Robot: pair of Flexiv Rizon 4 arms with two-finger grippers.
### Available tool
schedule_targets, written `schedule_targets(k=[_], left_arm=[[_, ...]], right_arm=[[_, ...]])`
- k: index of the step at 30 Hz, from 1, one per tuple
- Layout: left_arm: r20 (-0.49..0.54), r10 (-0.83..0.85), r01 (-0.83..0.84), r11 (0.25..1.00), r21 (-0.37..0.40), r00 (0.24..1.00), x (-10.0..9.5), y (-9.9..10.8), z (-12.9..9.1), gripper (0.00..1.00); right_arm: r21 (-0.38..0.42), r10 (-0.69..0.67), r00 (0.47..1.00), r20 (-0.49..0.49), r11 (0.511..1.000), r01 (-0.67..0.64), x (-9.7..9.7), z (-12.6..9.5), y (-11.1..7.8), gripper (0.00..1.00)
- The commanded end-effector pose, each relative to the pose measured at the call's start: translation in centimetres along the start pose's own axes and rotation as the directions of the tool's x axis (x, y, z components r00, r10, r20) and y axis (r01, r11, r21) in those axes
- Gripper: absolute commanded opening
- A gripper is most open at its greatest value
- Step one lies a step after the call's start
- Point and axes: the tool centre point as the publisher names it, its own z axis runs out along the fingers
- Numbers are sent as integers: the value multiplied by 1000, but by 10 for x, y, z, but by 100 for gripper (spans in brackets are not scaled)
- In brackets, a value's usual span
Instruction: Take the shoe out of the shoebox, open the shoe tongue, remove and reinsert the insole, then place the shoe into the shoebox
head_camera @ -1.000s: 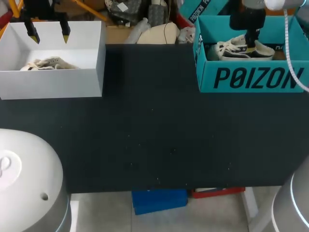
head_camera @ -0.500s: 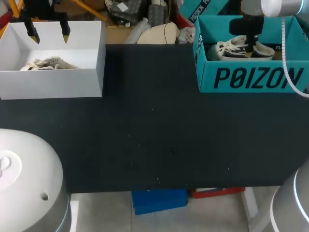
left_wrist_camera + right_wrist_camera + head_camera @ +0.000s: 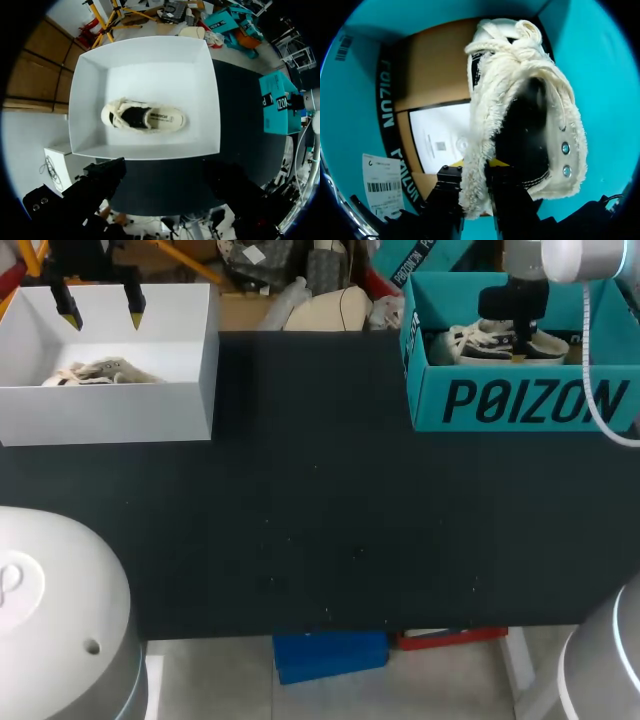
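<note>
Dark table (image 3: 320, 520) fills the head view, w/ a white box (image 3: 205, 350) at its far left corner and a teal shoebox (image 3: 520, 400) at the far right, well apart. Shoe (image 3: 480, 343), cream w/ dark panels and pale laces, sits inside the shoebox, laced end toward the box's left wall. R arm (image 3: 540, 255) comes in from the far right corner and drops straight into the shoebox; R gripper (image 3: 517, 354) is down at the shoe's rear half. From the R wrist view the R gripper (image 3: 479, 172) is clamped narrow on the frayed cream edge of the shoe (image 3: 520, 85) opening: one finger seems to sit inside the dark opening, the other outside, fabric pinched btwn them, yellow tips just showing. Shoebox (image 3: 365, 60) walls rise all round; its floor is brown cardboard w/ a white paper sheet (image 3: 440, 140) just beside the shoe. L gripper (image 3: 100, 312) hangs above the white box near its back wall, fingers spread wide, holding nothing. L wrist view looks straight down into the white box (image 3: 145, 150); a second shoe (image 3: 145, 117), cream w/ a dark opening, lies approx. mid-floor, apart from all four walls and well below the L gripper (image 3: 167, 182). Shoebox (image 3: 275, 105) shows far off across the table.
</note>
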Motion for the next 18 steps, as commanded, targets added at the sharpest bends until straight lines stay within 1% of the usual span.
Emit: schedule_targets(k=[1,3,5,6,9,12,15,18], left_arm=[[3,-2,2,1000,-1,1000,0,0,0,100],[3,-2,2,1000,-1,1000,0,0,0,100],[3,-2,2,1000,-1,1000,0,0,0,100],[3,-2,2,1000,-1,1000,0,0,0,100],[3,-2,2,1000,-1,1000,0,0,0,100],[3,-2,2,1000,-1,1000,0,0,0,100],[3,-2,2,1000,-1,1000,0,0,0,100],[3,-2,2,1000,-1,1000,0,0,0,100]], right_arm=[[-2,8,1000,-12,1000,-8,-5,6,6,12],[-10,18,1000,-15,1000,-18,-4,7,10,11],[-13,18,1000,-16,1000,-18,-2,10,13,6],[-14,18,1000,-17,1000,-18,-1,10,14,0],[-18,19,1000,-18,1000,-19,1,9,17,0],[-14,18,1000,-15,1000,-18,5,3,16,0],[1,26,1000,0,1000,-26,8,-7,12,0],[18,35,999,28,999,-36,11,-22,5,0]])
